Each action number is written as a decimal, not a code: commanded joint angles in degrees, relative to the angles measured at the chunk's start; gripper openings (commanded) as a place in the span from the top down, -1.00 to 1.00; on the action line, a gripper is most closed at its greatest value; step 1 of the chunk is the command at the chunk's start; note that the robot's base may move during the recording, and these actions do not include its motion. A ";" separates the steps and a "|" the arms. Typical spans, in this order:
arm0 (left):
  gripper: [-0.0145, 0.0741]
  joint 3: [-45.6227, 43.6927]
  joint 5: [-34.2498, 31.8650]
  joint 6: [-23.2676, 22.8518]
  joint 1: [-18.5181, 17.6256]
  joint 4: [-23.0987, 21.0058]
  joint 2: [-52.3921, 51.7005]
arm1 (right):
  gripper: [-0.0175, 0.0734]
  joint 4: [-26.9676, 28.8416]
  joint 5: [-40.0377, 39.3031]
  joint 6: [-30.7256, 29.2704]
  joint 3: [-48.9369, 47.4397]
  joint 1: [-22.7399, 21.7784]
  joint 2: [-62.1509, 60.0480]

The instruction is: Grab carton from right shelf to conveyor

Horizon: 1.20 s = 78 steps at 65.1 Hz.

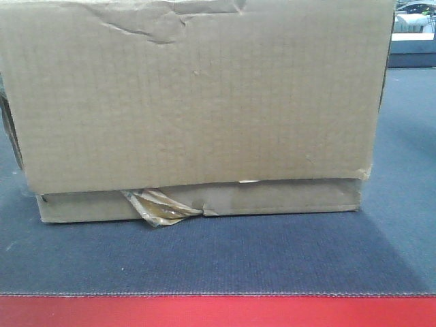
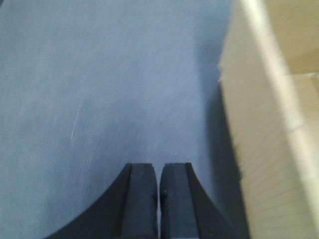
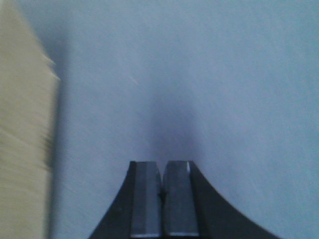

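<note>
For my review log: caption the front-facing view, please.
Brown carton resting on the grey-blue conveyor, crumpled tape at its bottom seam.

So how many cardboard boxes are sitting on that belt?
1. The carton sits on the conveyor, filling most of the front view; each wrist camera catches one side of it. Anything behind it would be hidden.
</note>
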 commanded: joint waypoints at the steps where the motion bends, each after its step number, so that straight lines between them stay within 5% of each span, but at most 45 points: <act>1: 0.63 5.97 -5.29 0.60 3.01 -2.09 -2.68 | 0.79 0.40 -3.63 -0.44 5.36 -1.64 -1.77; 28: 0.63 30.77 -22.38 3.58 5.41 -2.46 -17.51 | 0.79 0.51 -21.36 -1.31 32.32 -1.41 -16.93; 47: 0.63 43.14 -35.05 3.69 5.41 2.71 -35.64 | 0.79 0.51 -36.49 -2.51 50.25 -1.41 -38.72; 78: 0.63 47.54 -35.73 3.69 5.41 2.71 -55.53 | 0.79 0.51 -34.84 -3.10 58.93 -1.41 -73.74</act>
